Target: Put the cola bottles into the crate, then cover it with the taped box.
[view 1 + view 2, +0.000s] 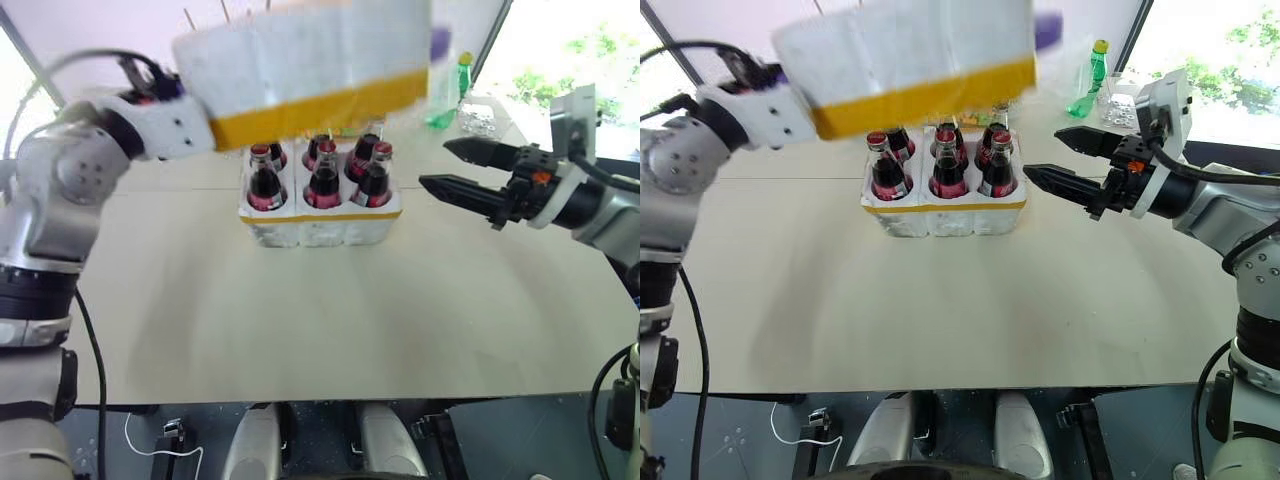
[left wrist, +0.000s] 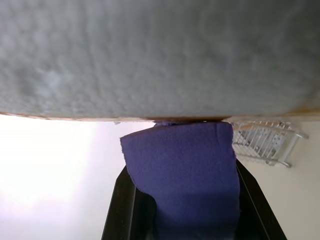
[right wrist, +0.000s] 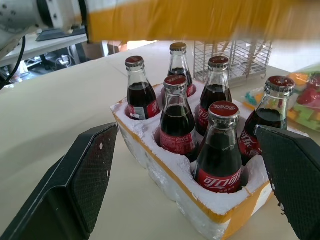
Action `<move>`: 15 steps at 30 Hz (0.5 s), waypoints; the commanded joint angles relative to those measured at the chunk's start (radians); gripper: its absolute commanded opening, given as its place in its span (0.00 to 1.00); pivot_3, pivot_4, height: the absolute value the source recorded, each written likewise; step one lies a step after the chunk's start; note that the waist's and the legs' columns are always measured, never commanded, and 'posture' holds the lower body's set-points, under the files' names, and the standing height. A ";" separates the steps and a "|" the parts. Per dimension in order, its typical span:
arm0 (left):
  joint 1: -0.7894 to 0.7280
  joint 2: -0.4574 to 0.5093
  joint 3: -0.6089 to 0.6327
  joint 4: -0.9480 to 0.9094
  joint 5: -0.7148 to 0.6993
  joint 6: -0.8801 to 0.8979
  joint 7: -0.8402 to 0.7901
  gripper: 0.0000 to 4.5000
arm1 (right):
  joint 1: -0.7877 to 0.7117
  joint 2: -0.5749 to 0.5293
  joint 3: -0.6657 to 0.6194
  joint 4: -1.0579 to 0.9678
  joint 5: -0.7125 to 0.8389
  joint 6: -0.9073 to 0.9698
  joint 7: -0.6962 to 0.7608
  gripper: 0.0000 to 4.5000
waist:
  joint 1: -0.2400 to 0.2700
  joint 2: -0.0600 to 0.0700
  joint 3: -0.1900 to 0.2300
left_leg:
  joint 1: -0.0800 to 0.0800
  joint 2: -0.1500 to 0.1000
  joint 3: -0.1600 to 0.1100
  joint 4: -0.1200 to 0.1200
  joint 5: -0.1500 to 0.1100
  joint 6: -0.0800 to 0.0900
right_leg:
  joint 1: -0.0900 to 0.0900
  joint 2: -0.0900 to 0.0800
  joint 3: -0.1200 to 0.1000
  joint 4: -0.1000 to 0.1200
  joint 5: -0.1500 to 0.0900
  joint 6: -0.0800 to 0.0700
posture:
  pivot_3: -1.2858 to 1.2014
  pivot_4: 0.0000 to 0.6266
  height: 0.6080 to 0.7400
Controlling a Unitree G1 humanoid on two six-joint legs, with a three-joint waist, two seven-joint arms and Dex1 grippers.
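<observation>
Taped box (image 1: 300, 65), pinched by left gripper (image 1: 185, 105) above cola bottles (image 3: 192, 135); right gripper (image 1: 455, 170) spread; risk: misaligned lowering topples bottles.

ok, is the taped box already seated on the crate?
No: the taped box is held in the air above the cola bottles, whose caps stand uncovered in the crate.

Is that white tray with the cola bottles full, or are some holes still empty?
Full. The crate holds six cola bottles, one upright in each well, caps on. The taped box hangs above it, not yet covering it.
</observation>
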 commanded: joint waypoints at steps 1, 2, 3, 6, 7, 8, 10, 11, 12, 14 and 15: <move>0.014 0.036 -0.002 -0.067 0.091 -0.048 0.024 0.11 | -0.008 -0.001 -0.048 -0.016 0.022 -0.005 -0.011 1.00 | 0.000 0.000 0.000 | 0.000 0.000 0.000 0.000 0.000 0.000 | 0.000 0.000 0.000 0.000 0.000 0.000 | 0.52 0.24 1.00; 0.024 0.042 -0.007 -0.074 0.114 -0.062 0.030 0.11 | -0.006 -0.001 -0.049 -0.019 0.024 -0.005 -0.013 1.00 | -0.001 0.000 0.000 | 0.000 0.000 0.000 0.000 0.000 0.000 | 0.000 0.000 0.000 0.000 0.000 0.000 | 0.52 0.24 1.00; 0.034 0.046 -0.012 -0.082 0.132 -0.068 0.028 0.11 | -0.004 -0.001 -0.050 -0.020 0.025 -0.006 -0.015 1.00 | 0.000 0.000 0.000 | 0.000 0.000 0.000 0.001 0.000 0.000 | 0.000 0.000 0.000 0.000 0.000 0.000 | 0.52 0.24 1.00; 0.062 0.058 -0.048 -0.090 0.262 -0.060 0.051 0.11 | -0.008 0.005 -0.058 -0.017 0.039 -0.003 -0.026 1.00 | 0.000 0.000 0.000 | 0.000 0.000 0.000 0.001 0.000 0.000 | 0.000 0.000 0.000 0.000 0.000 0.000 | 0.52 0.24 1.00; 0.064 0.055 -0.053 -0.088 0.290 -0.059 0.065 0.11 | -0.009 0.006 -0.060 -0.017 0.043 -0.002 -0.029 1.00 | 0.000 0.000 0.000 | 0.000 0.000 0.000 0.001 0.000 0.000 | 0.001 0.000 0.000 0.000 0.000 0.000 | 0.52 0.24 1.00; 0.063 0.050 -0.062 -0.079 0.305 -0.064 0.068 0.11 | -0.012 0.008 -0.061 -0.016 0.047 -0.001 -0.033 1.00 | 0.000 0.000 0.000 | 0.000 0.000 0.000 0.001 0.000 0.000 | 0.001 0.000 0.000 0.000 0.000 0.000 | 0.52 0.24 1.00; 0.067 0.042 -0.077 -0.080 0.335 -0.100 0.103 0.11 | -0.019 0.014 -0.062 -0.008 0.048 -0.002 -0.040 1.00 | 0.000 0.000 0.000 | 0.000 0.000 0.000 0.002 0.000 0.000 | 0.001 0.000 0.000 0.000 0.000 0.001 | 0.52 0.24 1.00; 0.070 0.040 -0.081 -0.082 0.345 -0.113 0.114 0.11 | -0.022 0.016 -0.063 -0.005 0.049 -0.003 -0.042 1.00 | -0.001 0.000 0.000 | 0.000 0.000 0.000 0.002 0.000 0.000 | 0.001 0.000 0.000 0.000 0.000 0.001 | 0.52 0.24 1.00; 0.078 0.038 -0.079 -0.087 0.349 -0.119 0.119 0.11 | -0.024 0.017 -0.064 -0.002 0.049 -0.003 -0.044 1.00 | -0.001 0.000 0.000 | 0.000 0.000 0.000 0.002 0.000 0.001 | 0.001 0.000 0.000 0.000 0.001 0.001 | 0.52 0.24 1.00; 0.138 0.052 -0.070 -0.115 0.369 -0.141 0.139 0.43 | -0.021 0.017 -0.065 0.004 0.044 -0.007 -0.041 1.00 | -0.002 0.001 -0.001 | 0.000 0.000 0.000 0.003 -0.001 0.001 | 0.001 0.000 0.000 0.000 0.001 0.001 | 0.52 0.24 1.00; 0.171 0.061 -0.057 -0.126 0.373 -0.153 0.155 0.53 | -0.013 0.014 -0.065 0.003 0.038 -0.010 -0.036 1.00 | -0.003 0.002 -0.001 | 0.000 0.000 0.000 0.003 -0.001 0.001 | 0.001 0.000 0.000 0.000 0.001 0.001 | 0.52 0.24 1.00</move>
